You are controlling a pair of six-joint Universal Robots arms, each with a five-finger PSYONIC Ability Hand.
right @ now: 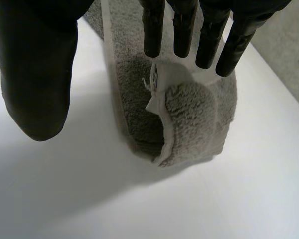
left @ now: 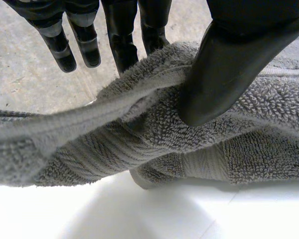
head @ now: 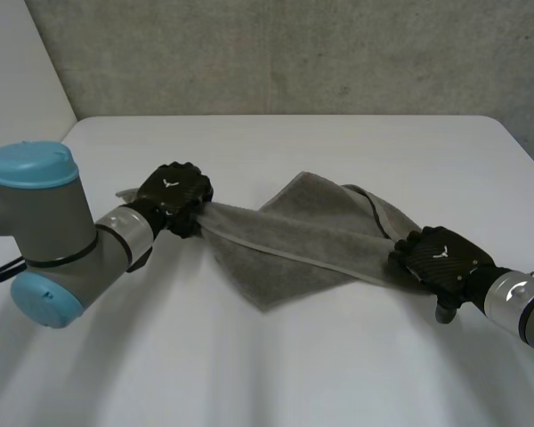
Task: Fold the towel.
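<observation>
1. Grey terry-cloth towel (head: 294,240) lies rumpled on the white table (head: 276,365), drawn into a long band between both hands, with a loose triangular flap sagging off its middle towards the robot.
2. Black left hand (head: 173,197) is at the towel's left end. In the left wrist view its thumb (left: 224,64) presses the bunched cloth (left: 239,144) against the fingers: a firm pinch.
3. Black right hand (head: 440,256) is at the towel's right end. In the right wrist view its straight fingers (right: 182,30) are over a turned-up corner (right: 189,114), thumb (right: 37,59) spread wide; nothing is pinched.
4. Grey concrete wall (head: 294,53) stands beyond the towel, behind the table.
</observation>
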